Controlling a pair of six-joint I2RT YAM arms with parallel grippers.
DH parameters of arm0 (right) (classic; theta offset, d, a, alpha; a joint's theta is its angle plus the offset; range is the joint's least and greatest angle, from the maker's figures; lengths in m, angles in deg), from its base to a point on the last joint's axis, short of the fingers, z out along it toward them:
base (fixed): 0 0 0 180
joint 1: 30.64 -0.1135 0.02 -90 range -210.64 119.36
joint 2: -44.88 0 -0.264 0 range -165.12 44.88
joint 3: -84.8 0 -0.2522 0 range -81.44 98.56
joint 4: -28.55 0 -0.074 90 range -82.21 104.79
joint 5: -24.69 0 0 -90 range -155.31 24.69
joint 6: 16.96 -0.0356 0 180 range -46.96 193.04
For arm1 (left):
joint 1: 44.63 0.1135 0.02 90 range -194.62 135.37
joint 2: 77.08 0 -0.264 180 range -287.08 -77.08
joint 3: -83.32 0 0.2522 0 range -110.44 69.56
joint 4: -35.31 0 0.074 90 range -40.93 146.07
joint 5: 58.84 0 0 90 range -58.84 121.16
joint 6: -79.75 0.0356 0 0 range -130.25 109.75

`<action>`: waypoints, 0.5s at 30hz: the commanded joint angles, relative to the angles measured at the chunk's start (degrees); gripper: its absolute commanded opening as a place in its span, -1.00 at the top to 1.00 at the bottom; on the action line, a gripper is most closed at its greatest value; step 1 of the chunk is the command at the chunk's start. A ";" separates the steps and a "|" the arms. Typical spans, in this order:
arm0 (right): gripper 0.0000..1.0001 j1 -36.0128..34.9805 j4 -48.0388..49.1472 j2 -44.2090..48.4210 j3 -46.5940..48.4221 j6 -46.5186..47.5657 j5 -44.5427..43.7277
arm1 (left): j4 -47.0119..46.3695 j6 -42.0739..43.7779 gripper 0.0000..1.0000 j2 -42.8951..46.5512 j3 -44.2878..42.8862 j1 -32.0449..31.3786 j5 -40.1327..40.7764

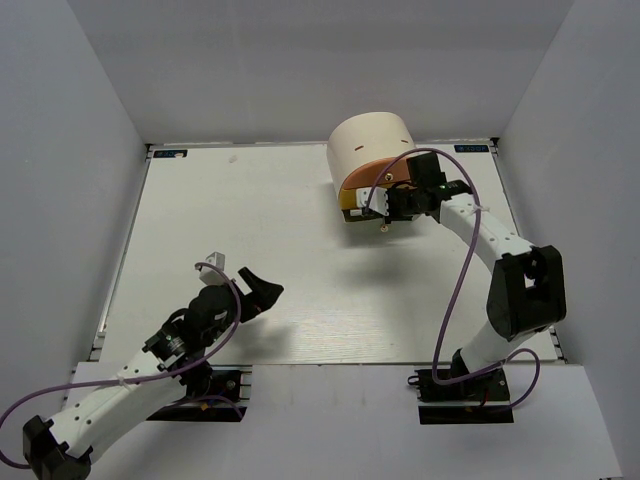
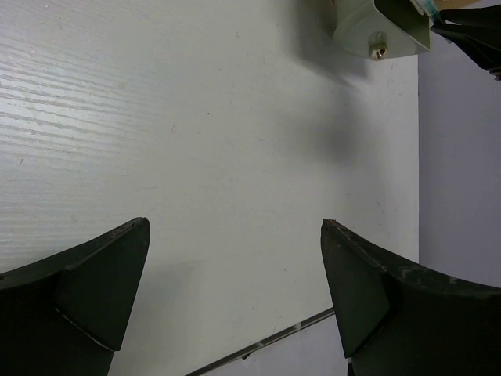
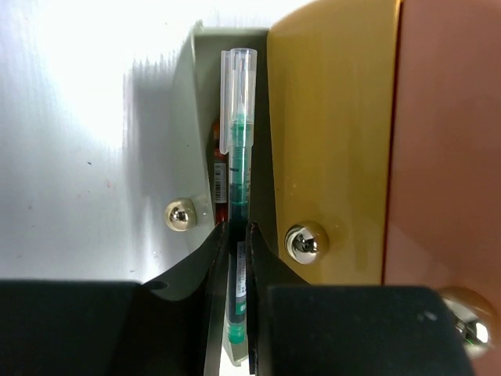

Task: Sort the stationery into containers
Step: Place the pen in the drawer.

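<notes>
- Pen (image 3: 239,157), green, clamped in the right gripper (image 3: 237,235) at the open drawer (image 3: 192,102) near the table's (image 1: 250,230) far right corner.
- Left gripper (image 2: 235,227) apart, empty.
- Sorting seems nearly done; only this pen's release left.

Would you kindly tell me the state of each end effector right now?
Left end effector: open, holding nothing.
Right end effector: closed on the green pen.
</notes>
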 commanded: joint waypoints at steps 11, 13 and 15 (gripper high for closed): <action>0.49 -0.75 5.92 -0.79 -0.83 -2.37 -4.41 | -0.70 0.27 -0.99 -0.82 0.26 0.13 0.46; 0.41 -0.66 5.75 -1.05 -0.92 -2.28 -4.67 | -0.70 0.27 -0.99 -0.82 0.26 0.13 0.46; 0.34 -0.84 5.39 -0.97 -0.92 -2.37 -4.49 | -0.70 0.27 -0.99 -0.82 0.26 0.13 0.46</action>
